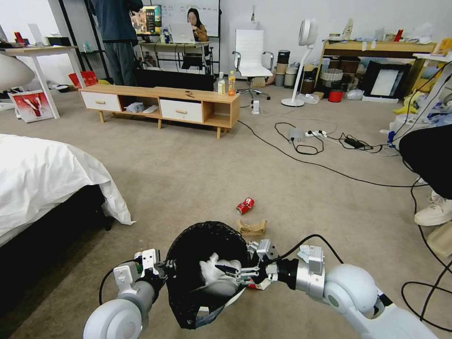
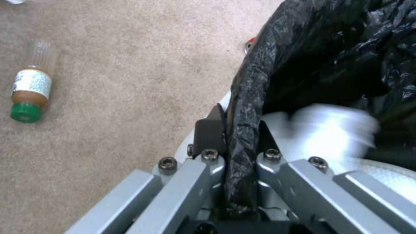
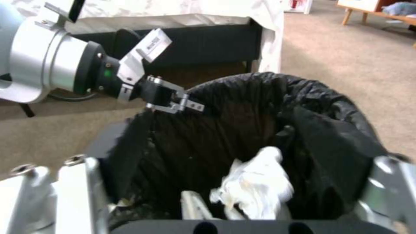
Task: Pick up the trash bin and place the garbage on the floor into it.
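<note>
The trash bin (image 1: pixel 202 249), white with a black bag over its rim, hangs just in front of me above the floor (image 1: pixel 197 179). My left gripper (image 1: pixel 162 270) is shut on the bin's rim (image 2: pixel 240 130); the same gripper (image 3: pixel 186 104) also appears in the right wrist view. My right gripper (image 1: pixel 226 273) hovers open over the bin's mouth, fingers (image 3: pixel 73 191) spread wide. A crumpled white tissue (image 3: pixel 255 185) lies inside the bag between them. On the carpet are a crushed red can (image 1: pixel 245 205), a brown paper piece (image 1: pixel 252 228) and a green-capped bottle (image 2: pixel 28 87).
A bed with a white sheet (image 1: pixel 42 179) stands close on the left. A low wooden cabinet (image 1: pixel 160 101) is farther ahead. Black cables (image 1: pixel 301 146) trail across the carpet to the right, and a person's shoe (image 1: pixel 433 212) rests at the right edge.
</note>
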You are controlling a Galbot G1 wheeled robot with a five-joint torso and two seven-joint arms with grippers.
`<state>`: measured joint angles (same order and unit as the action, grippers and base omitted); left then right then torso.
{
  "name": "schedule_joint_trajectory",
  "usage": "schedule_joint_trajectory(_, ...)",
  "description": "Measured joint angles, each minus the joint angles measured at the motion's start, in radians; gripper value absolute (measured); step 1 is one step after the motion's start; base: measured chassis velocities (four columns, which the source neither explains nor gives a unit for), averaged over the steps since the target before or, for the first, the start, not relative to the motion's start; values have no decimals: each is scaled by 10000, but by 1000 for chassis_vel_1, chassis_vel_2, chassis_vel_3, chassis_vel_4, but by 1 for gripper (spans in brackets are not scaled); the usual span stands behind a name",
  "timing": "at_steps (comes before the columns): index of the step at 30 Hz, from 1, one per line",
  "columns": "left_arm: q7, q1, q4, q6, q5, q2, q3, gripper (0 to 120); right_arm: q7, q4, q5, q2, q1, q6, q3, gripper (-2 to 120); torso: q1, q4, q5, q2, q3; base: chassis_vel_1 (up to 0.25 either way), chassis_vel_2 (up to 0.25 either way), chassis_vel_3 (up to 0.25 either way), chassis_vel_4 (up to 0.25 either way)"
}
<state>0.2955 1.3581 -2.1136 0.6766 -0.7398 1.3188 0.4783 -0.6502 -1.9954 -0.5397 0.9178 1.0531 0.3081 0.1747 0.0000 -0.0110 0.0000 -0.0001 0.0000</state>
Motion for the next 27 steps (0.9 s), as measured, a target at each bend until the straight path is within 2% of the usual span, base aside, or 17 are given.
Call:
schedule_joint_trajectory(1,-4,-1,1,-2,9,10,0,3,57,-10,93,23,-14,-38,84,95,0,0,0,0,0,0,0,0,0)
schedule_joint_trajectory(4,-8,-3,6,-5,32,16,0,3,108,-55,156,51,-46,-47,193,99,-1,-1,0,0,0,0,0,0,0)
schedule_joint_trajectory(15,-41,6,23,-19,97,53,89,3,290,-124,260,282,-130,-667,651,100,0,0,0,0,0,0,0,0,0)
schedule_joint_trajectory(21,-90,66,-61,-45,140,88,390,3,415,-302,55,543,-199,-953,2020,100,0,1,0,0,0,0,0,0,0)
schedule_joint_trajectory(23,-95,-11,-76,-45,121,112,639,3,439,-313,-117,590,-94,-985,2933,100,0,0,0,1,0,0,0,0,0)
schedule_joint_trajectory(27,-107,-85,-117,-32,44,113,943,3,441,-102,-174,596,203,-1129,3770,100,0,-2,-1,1,0,0,0,0,0)
